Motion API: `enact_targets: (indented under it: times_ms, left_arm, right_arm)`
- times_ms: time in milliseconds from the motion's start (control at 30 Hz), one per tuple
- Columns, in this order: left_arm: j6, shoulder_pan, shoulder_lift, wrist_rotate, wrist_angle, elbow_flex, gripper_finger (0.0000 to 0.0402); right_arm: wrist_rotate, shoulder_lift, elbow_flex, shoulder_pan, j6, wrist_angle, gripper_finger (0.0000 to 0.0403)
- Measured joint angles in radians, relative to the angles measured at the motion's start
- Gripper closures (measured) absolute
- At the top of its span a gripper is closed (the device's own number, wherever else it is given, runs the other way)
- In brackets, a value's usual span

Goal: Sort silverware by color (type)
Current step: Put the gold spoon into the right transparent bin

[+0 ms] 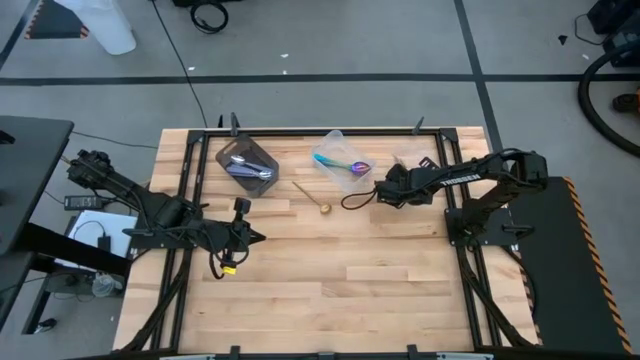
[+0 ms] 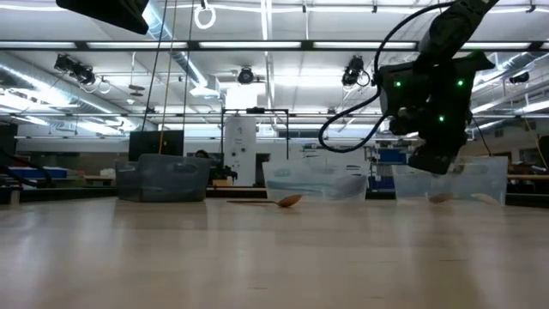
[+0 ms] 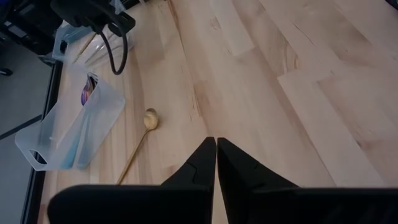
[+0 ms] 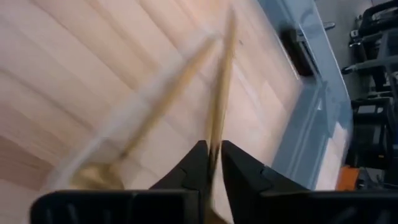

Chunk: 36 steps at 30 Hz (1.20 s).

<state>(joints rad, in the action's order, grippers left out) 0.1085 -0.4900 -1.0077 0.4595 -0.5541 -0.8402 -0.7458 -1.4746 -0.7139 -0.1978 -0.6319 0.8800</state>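
Note:
My right gripper (image 4: pixel 213 163) hangs over a clear tub (image 2: pixel 455 182) at the table's far right (image 1: pixel 400 178), with a gold spoon's handle between its fingers. A second gold spoon (image 4: pixel 134 118) shows blurred below it. Another gold spoon (image 1: pixel 311 197) lies flat on the wood, mid-table. The middle clear tub (image 1: pixel 340 160) holds teal and purple spoons. The dark tub (image 1: pixel 247 163) holds silver spoons. My left gripper (image 3: pixel 216 152) waits shut above the table's left part (image 1: pixel 243 236), touching nothing. My right gripper has the gold spoon's slim handle (image 4: pixel 219 134) between its two fingertips, which stand a narrow gap apart. The fingers slant down from above and lie across the handle. The spoon is down in the clear tub; its bowl end is hidden by the fingers.
The three tubs stand in a row along the table's far side. A black cable (image 1: pixel 355 200) loops from the right wrist over the wood. The near half of the table (image 1: pixel 330 290) is bare wood. Black frame rails (image 1: pixel 180 170) run along both sides.

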Motion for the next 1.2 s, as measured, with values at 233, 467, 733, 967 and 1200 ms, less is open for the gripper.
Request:
enact_targets:
  times_ms: [233,467,733,967,1200]
  left_arm:
    - [0.000,0.000,0.000,0.000,0.000,0.000,0.0379]
    - [-0.001,0.000,0.000,0.000,0.003,0.000,0.0379]
    - [-0.002,0.000,0.000,0.000,0.003,0.000,0.0379]
    - [-0.002,0.000,0.000,0.000,0.003,0.000,0.0379]
    - [-0.002,0.000,0.000,0.000,0.003,0.000,0.0379]
  right_arm:
    - [0.029,0.000,-0.001,0.000,-0.005,-0.018,0.0299]
    - [0.051,-0.003,-0.078,0.000,0.007,0.031,0.0280]
    - [0.060,-0.003,-0.239,0.001,0.052,0.095,0.0281]
    - [0.106,-0.002,-0.360,0.024,0.085,0.031,0.0279]
    - [0.189,-0.006,-0.380,0.079,0.162,-0.172,0.0268]
